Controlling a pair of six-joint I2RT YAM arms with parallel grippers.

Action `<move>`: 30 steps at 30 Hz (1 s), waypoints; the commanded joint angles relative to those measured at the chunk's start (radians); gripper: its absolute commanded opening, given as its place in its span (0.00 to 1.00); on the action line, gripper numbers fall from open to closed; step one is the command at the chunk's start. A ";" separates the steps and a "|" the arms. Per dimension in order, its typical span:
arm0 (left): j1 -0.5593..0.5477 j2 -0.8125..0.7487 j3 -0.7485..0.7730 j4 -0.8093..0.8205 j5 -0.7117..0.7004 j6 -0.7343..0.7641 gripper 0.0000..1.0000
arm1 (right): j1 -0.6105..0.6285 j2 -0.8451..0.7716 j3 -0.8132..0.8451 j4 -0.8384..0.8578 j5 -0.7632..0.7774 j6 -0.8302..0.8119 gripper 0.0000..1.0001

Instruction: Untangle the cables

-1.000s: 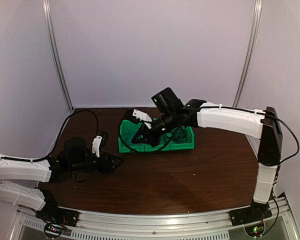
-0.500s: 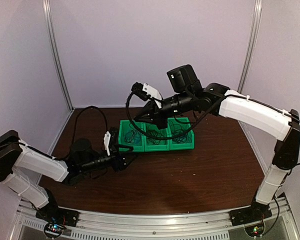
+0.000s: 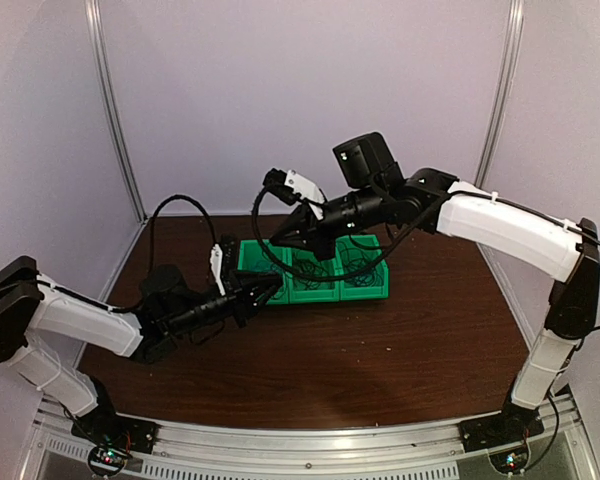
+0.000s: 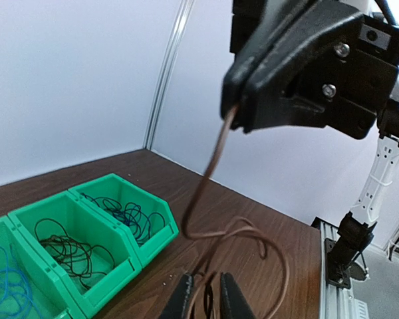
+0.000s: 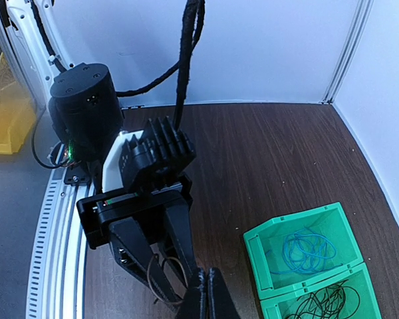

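Grip check. My right gripper (image 4: 234,107) has its fingers pressed together on the upper end of the brown cable (image 4: 197,199), held well above the table (image 4: 146,174). The cable hangs from that pinch and spreads into loose loops lower down.

My left gripper (image 4: 205,300) sits low, its fingers a narrow gap apart, with two or three brown strands running through the gap. I cannot tell whether the pads bite or only straddle them.

The other cables lie in the green bins (image 4: 153,244): a blue cable (image 4: 1,287) in one, black cables (image 4: 70,252) in the two beside it.

Step in hand, as I judge it: take a lower hold so the loops can be drawn apart. To do it well:
- Catch one strand, not the bundle.
- Close gently.
- Draw slowly away from the right pinch, which should act as the anchor.
- Watch for any loop cinching into a knot.
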 commanded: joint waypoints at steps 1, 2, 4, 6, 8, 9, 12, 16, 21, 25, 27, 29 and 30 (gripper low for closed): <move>-0.001 0.026 0.029 0.011 -0.014 0.024 0.09 | -0.003 -0.019 -0.011 0.016 0.014 0.005 0.00; -0.001 0.028 0.028 0.007 -0.020 0.022 0.03 | -0.005 -0.022 -0.010 0.017 0.018 0.006 0.00; -0.001 0.034 0.017 0.006 -0.026 0.015 0.00 | -0.012 -0.029 -0.003 0.018 0.025 0.010 0.00; -0.001 0.043 -0.002 0.007 -0.015 0.017 0.00 | -0.032 -0.040 0.014 0.019 0.020 0.017 0.00; -0.001 0.057 -0.011 -0.010 -0.002 0.018 0.00 | -0.062 -0.049 0.041 0.018 0.008 0.028 0.00; -0.001 0.064 -0.022 -0.014 0.008 0.018 0.00 | -0.080 -0.056 0.057 0.018 0.004 0.034 0.00; -0.001 0.087 -0.052 -0.014 0.022 0.010 0.01 | -0.129 -0.085 0.087 0.045 0.004 0.049 0.00; -0.001 0.101 -0.098 0.013 0.028 0.001 0.03 | -0.186 -0.107 0.125 0.061 -0.005 0.074 0.00; -0.001 0.140 -0.113 0.015 0.036 -0.012 0.08 | -0.218 -0.125 0.135 0.072 -0.011 0.087 0.00; -0.001 0.148 -0.152 0.098 0.087 -0.030 0.22 | -0.230 -0.140 0.112 0.077 -0.012 0.091 0.00; -0.001 0.138 -0.180 0.149 0.101 -0.041 0.24 | -0.230 -0.146 0.082 0.081 -0.012 0.086 0.00; -0.001 0.127 -0.184 0.140 0.097 -0.040 0.11 | -0.230 -0.154 0.049 0.090 -0.009 0.083 0.00; -0.001 0.120 -0.183 0.130 0.090 -0.039 0.08 | -0.230 -0.157 0.034 0.093 -0.008 0.082 0.00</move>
